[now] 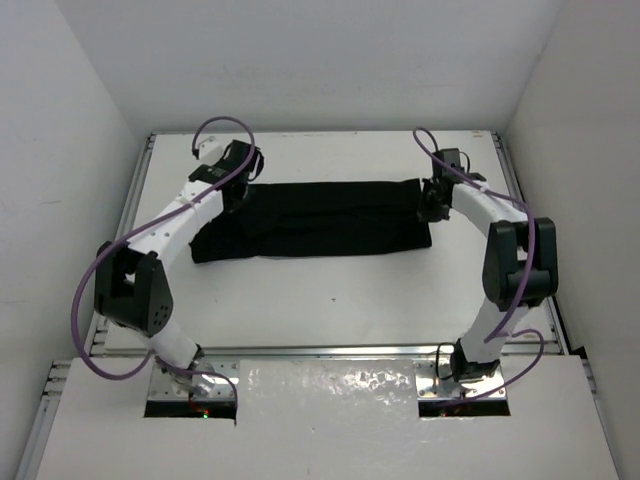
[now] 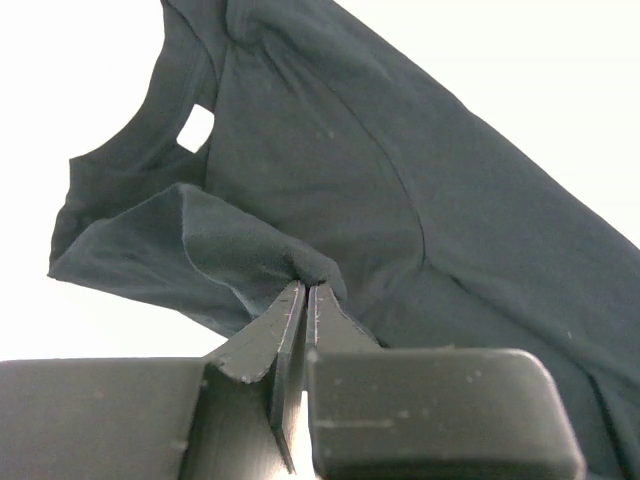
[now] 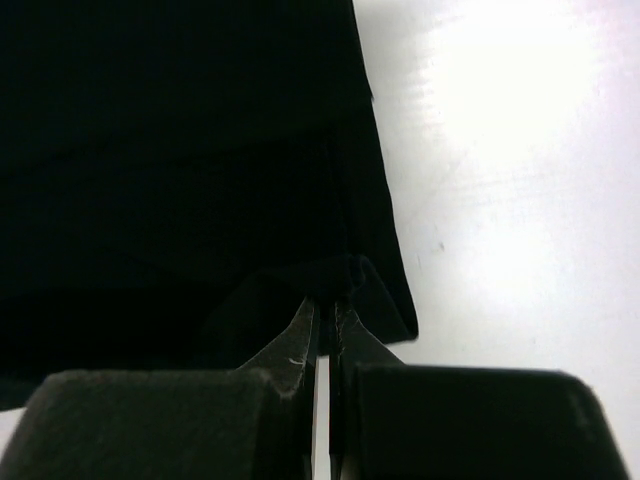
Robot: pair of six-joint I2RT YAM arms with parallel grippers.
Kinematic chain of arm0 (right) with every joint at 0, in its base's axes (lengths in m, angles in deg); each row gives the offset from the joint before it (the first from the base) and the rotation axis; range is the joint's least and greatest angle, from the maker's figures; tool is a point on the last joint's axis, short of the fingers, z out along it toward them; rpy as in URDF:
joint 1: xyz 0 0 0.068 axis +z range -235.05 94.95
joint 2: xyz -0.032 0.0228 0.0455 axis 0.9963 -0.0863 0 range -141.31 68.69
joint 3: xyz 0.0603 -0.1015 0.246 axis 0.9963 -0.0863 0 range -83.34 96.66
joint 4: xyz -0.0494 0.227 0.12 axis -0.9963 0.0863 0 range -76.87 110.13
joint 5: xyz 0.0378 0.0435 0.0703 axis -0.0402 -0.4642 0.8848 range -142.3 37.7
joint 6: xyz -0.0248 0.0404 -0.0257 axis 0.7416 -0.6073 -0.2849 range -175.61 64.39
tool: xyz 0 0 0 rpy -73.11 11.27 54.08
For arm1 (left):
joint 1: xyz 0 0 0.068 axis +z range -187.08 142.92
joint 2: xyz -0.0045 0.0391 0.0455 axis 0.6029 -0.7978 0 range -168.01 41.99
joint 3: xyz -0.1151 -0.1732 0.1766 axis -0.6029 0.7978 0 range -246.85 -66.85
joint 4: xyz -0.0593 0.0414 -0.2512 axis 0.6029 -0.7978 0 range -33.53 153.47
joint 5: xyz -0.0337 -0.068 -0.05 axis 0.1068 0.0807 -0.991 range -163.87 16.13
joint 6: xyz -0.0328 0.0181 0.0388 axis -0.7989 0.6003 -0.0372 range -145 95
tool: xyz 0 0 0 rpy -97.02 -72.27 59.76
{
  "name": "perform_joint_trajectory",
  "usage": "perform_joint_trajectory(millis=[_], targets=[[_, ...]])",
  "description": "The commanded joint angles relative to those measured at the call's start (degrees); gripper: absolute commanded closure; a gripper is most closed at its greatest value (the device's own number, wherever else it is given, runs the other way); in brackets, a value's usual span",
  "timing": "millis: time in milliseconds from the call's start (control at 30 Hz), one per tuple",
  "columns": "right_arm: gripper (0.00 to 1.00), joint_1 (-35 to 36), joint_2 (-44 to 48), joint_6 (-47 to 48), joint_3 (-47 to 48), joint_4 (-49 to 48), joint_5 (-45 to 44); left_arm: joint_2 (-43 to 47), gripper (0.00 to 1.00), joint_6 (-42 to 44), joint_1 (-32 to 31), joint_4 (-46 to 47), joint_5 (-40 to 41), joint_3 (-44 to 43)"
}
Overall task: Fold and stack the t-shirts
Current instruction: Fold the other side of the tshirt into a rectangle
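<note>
The black t-shirt (image 1: pixel 320 222) lies as a long band across the far half of the white counter (image 1: pixel 330 300), running left to right. The left fingers (image 2: pixel 283 325) are pinched together on a raised fold of its cloth near the round neck, at the far-left end. The right fingers (image 3: pixel 300 345) are pinched on cloth at the shirt's right edge.

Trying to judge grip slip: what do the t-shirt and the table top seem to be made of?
The t-shirt: thin knit cloth, probably cotton jersey, matte black; it drapes and puckers in soft folds. The table top: hard, smooth white sheet with slight sheen; laminate or painted, cannot tell.
</note>
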Motion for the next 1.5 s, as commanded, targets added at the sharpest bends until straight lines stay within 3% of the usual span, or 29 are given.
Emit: perform_joint_trajectory(millis=[0,267,300,367,400,500,600,633,700,800,933,967,1033,1167,1267,1467], targets=[[1.0,-0.32,-3.53,1.3,4.66,0.9,-0.76,-2.88,1.0,2.33,1.78,3.21,-0.3,-3.6],[1.0,-0.23,-8.63,1.21,7.99,0.46,-0.84,-10.17,1.0,5.23,2.57,5.15,-1.54,-8.43],[0.92,-0.23,-9.94,1.21,8.52,0.46,-1.02,-10.8,1.0,4.8,2.66,4.1,-1.19,-9.14],[0.92,-0.23,-11.7,1.82,11.5,1.25,-0.85,-12.37,1.0,4.79,3.1,3.66,-0.14,-10.63],[0.85,-0.23,-13.54,2.09,12.91,1.86,-1.28,-12.91,0.96,3.49,3.36,1.83,1.18,-11.25],[0.85,-0.15,-15.22,2.79,18.01,4.41,-2.07,-14.05,0.85,3.12,5.03,0.76,1.97,-13.44],[0.79,-0.23,-17.5,3.93,24.85,7.83,-3.13,-14.14,0.85,3.3,6.97,0.75,2.94,-15.29],[0.69,-0.15,-19.25,4.2,29.75,11.5,-3.74,-14.58,0.85,3.38,7.84,0.41,2.95,-15.99],[0.54,0.2,-19.62,4.37,33.21,13.81,-3.4,-15.37,0.58,3.91,8.2,-1.09,4.0,-18.71],[0.49,2.92,-14.63,5.85,26.94,10.59,-0.6,-15.99,0.32,0.41,8.29,-7.23,5.5,-21.18],[0.33,10.29,-7.41,11.39,15.51,-3.36,12.05,-5.47,0.23,-4.33,8.03,-1.63,1.19,-5.41],[0.27,11.27,-7.4,12.36,14.17,-4.53,12.08,-0.65,0.19,-9.14,8.03,-0.75,1.02,2.73],[0.25,12.07,-9.5,14.13,13.27,-4.21,11.47,3.67,0.18,-12.77,8.2,-0.48,-2.14,11.37],[0.22,12.42,-14.69,15.62,14.59,-3.83,14.17,6.6,0.19,-19.02,7.94,-3.56,-7.33,19.65],[0.22,14.7,-17.42,18.08,16.08,-5.95,23.75,7.13,0.2,-18.51,8.2,-0.49,-6.02,23.02],[0.23,25.69,-18.65,21.43,17.39,-12.99,17.8,1.07,0.31,-16.56,8.73,0.51,-3.74,20.39]])
